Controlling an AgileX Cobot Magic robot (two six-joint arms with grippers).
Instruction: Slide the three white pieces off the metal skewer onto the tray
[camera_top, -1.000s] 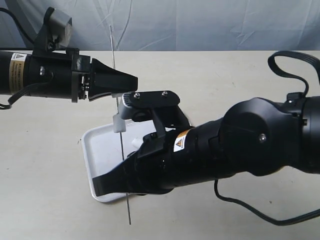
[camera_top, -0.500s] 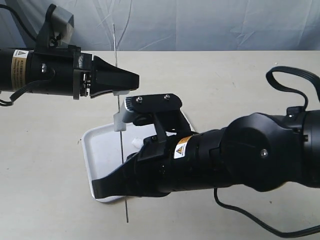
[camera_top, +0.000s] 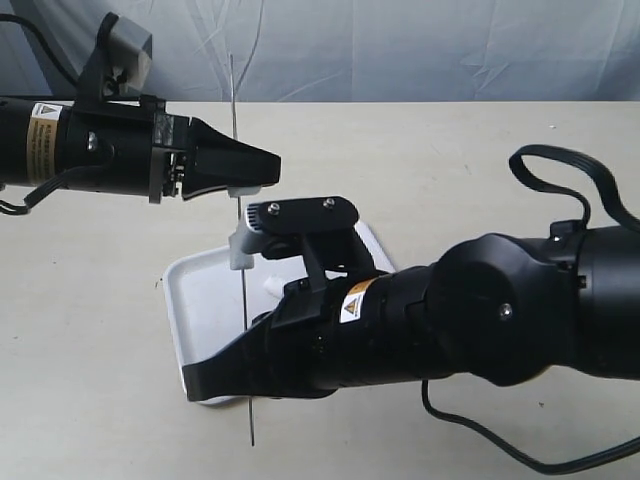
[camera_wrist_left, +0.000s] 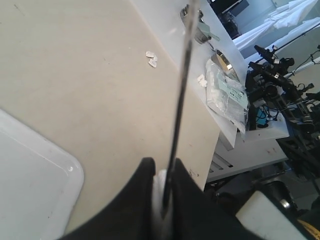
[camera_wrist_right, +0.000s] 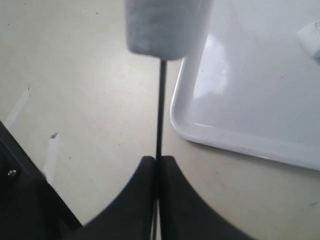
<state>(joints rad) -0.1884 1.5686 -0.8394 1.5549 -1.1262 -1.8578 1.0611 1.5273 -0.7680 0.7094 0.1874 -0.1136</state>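
Over the tray (camera_top: 200, 300), the metal skewer (camera_top: 243, 300) runs straight between the two arms. In the exterior view its lower end pokes out past the tray's rim, above the tabletop (camera_top: 90, 330). The right hand (camera_wrist_right: 158, 162) is clamped shut on bare metal near that end. The left hand (camera_top: 265, 168) is closed higher up on the upper white piece (camera_wrist_left: 161, 182), with the rod passing through its grip. Between the two hands sits the lower white piece (camera_top: 237, 252), threaded on the rod and clear of either hand, and a loose white piece (camera_top: 272, 287) lies on the tray floor.

The pieces look soft and nearly weightless — a hard pinch would likely squash one onto the rod and make it bind rather than slide. Better, I judge, to hold each across its sides, close to the rod, with only enough pressure to drag it along. Pushing on its end face with the hand straddling the metal should also work. The skewer itself appears thin, smooth and probably springy, so it wants a firm grip on bare metal, close to the piece being moved, to keep it from bowing or slipping round.
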